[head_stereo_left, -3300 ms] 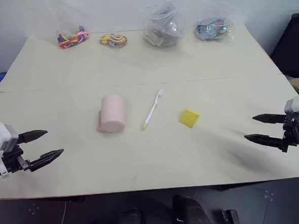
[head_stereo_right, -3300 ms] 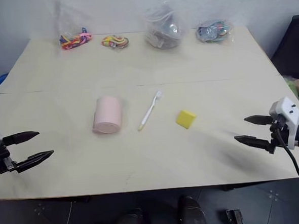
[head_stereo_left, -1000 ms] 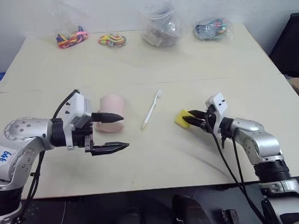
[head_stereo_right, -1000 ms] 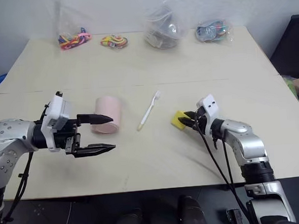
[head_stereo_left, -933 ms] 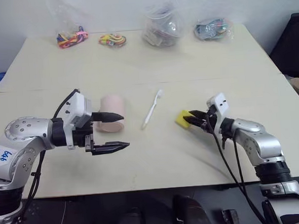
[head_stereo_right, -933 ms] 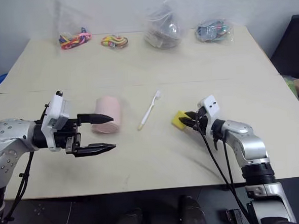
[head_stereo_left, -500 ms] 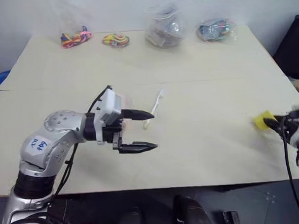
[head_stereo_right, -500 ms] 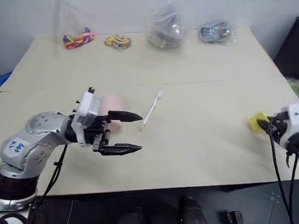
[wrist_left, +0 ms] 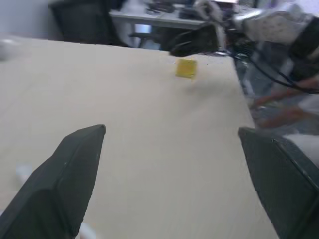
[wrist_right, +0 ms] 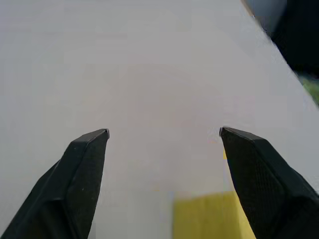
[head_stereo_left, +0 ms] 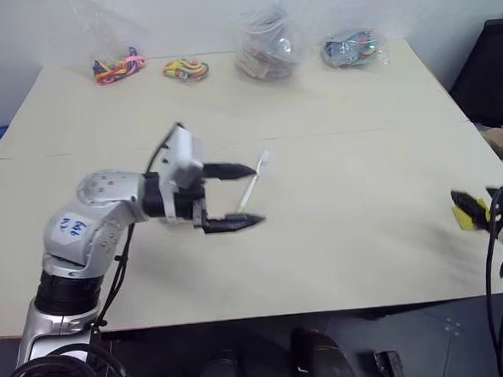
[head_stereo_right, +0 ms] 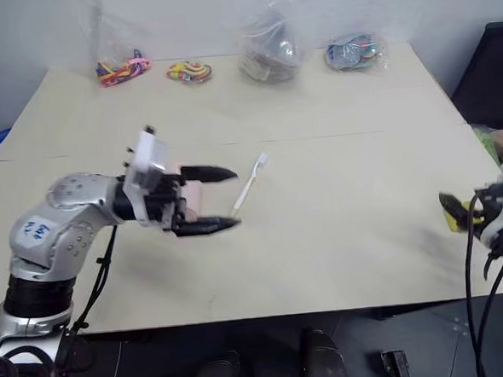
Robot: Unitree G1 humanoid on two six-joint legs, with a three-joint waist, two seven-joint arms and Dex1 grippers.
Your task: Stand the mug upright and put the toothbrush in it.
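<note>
The white toothbrush lies on the table just past the fingertips of my left gripper. That gripper is open, one finger above the other, and holds nothing. The pale pink mug shows as a small patch behind those fingers, and I cannot tell how it stands. My right gripper is open at the table's far right edge, with a yellow block on the table between its fingers. The left wrist view looks across the table at that block and the right gripper.
Along the back edge are two bunches of coloured bands, a clear bag of items and another bag. A seam crosses the table. The right table edge is close to my right gripper.
My right gripper carried the yellow block from mid-table to the far right edge and opened. My left gripper moved forward and right, past the mug, up to the toothbrush.
</note>
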